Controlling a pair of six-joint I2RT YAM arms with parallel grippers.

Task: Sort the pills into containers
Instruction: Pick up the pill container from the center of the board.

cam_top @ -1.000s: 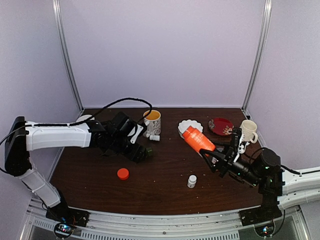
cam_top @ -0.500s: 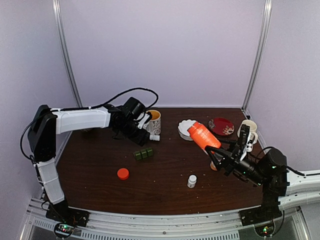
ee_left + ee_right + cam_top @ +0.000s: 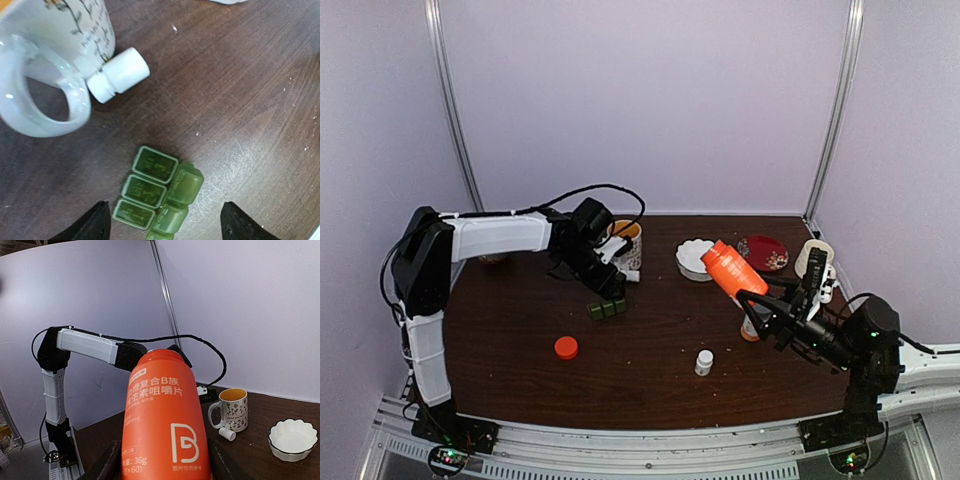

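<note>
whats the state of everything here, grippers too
left gripper, open, above the pill box
right gripper, shut on the orange bottle
orange bottle, held tilted in the air
pill box, on the table, lids shut
orange cap, lying loose
small white bottle, upright, capped
mug, upright
second white bottle, on its side by the mug
white bowl, upright, empty

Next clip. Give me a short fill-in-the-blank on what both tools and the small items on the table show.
1. The left tool, above the green pill box, is ___, not shut.
2. The right tool grips the orange bottle; the loose cap on the table is also ___.
3. The small white bottle beside the floral mug lies on its ___.

Missing words: open; orange; side.
</note>
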